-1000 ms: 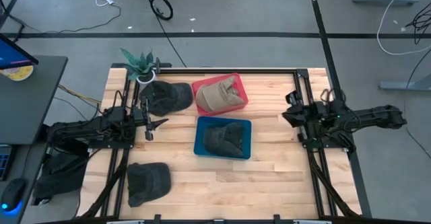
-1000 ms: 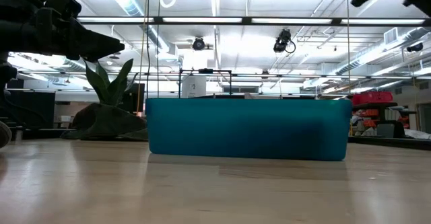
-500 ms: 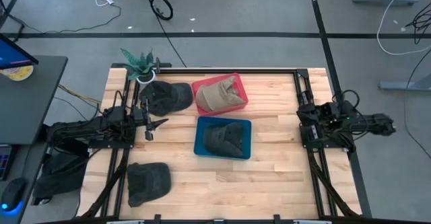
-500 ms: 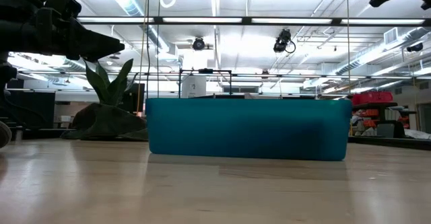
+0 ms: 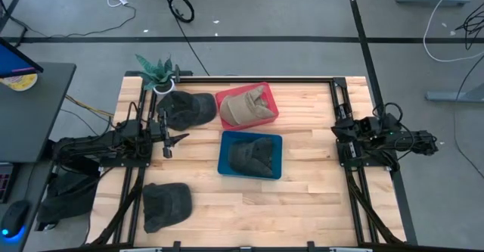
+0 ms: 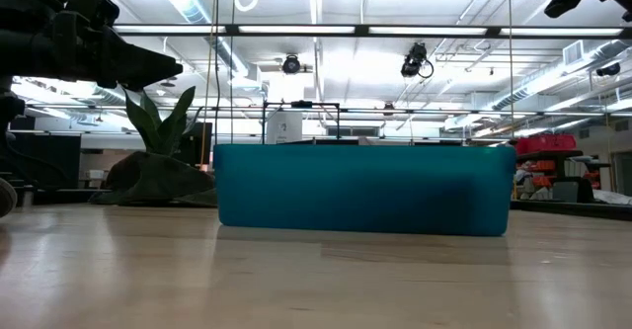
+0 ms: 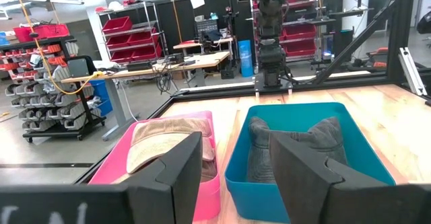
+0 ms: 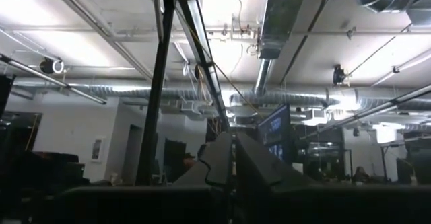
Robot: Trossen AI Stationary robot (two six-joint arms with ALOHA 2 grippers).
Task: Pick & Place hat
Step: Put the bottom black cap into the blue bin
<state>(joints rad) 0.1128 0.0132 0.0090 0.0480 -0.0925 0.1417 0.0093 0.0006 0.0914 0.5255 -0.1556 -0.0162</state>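
The wooden table [image 5: 310,184] takes up the middle of the high view, with a black frame rail along its edges. Near its centre sits the blue bin [image 5: 250,154], holding a dark grey hat [image 5: 252,158]. At about 12 o'clock from it, just beside it, is the pink bin [image 5: 247,105] with a tan hat [image 5: 243,108] inside. A dark hat [image 5: 185,109] lies flat on the wood at 9 o'clock of the pink bin, touching or nearly touching it; from above the gap is too fine to judge. Another dark hat [image 5: 165,204] lies at 7 o'clock of the blue bin, well apart, near the table's front edge. A small potted plant [image 5: 156,72] stands at the table's 11 o'clock corner.

The left gripper [image 5: 173,140] hovers at 9 o'clock of the blue bin, between the two loose hats, its fingers [image 7: 306,163] spread apart and holding nothing. The right gripper [image 5: 338,129] waits at the table's 3 o'clock edge, tipped up towards the ceiling, its fingers [image 8: 217,158] pressed together and empty.
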